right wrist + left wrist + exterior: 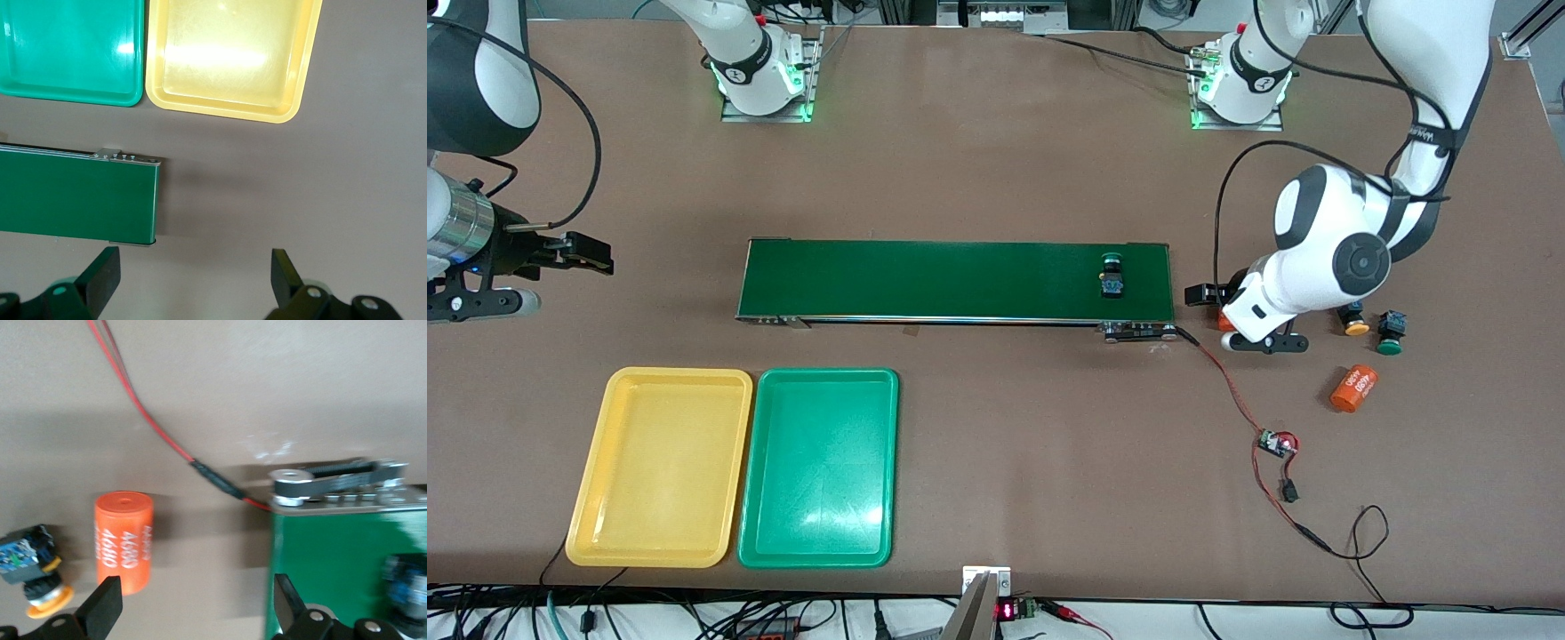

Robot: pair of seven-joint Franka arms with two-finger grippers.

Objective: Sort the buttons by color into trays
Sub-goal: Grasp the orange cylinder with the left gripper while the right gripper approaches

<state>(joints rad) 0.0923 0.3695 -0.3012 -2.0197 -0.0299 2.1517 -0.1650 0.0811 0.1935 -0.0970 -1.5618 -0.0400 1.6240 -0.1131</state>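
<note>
Where trays [818, 551] rest, brown table [996, 160].

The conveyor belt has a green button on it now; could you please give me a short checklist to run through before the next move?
1. Green button rests on the conveyor belt, at the left arm's end: ok.
2. Left gripper open, holding nothing: ok.
3. Right gripper open, waiting over bare table off the belt's other end: ok.
4. Yellow tray and green tray hold nothing: ok.
5. Yellow button and second green button unsorted on the table: not ok.
6. Belt running: cannot tell.
</note>
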